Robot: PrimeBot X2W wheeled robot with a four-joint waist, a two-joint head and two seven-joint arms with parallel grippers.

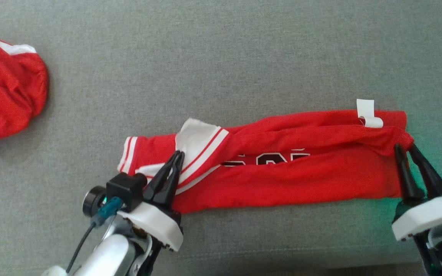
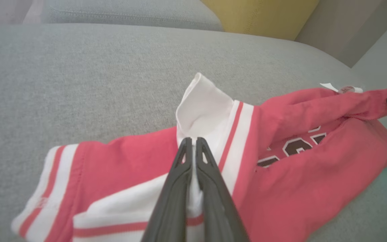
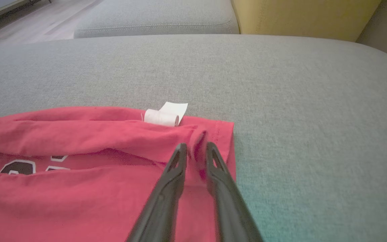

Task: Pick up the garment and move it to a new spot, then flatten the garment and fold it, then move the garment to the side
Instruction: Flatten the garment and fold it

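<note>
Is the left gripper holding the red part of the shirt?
No: the left gripper pinches the white cloth of the shirt.

You had a grey cushion (image 1: 221,50) carrying everything. On it lay the red garment (image 1: 282,176), folded into a long band across the middle, and a red bundle (image 1: 6,92) well apart at the left edge.

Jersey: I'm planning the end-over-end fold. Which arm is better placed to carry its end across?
Probably the left. The left gripper is shut on the white trim of the jersey, though just starting to open. The right gripper stands at the hem corner with jaws parted, so it would have to regrip.
</note>
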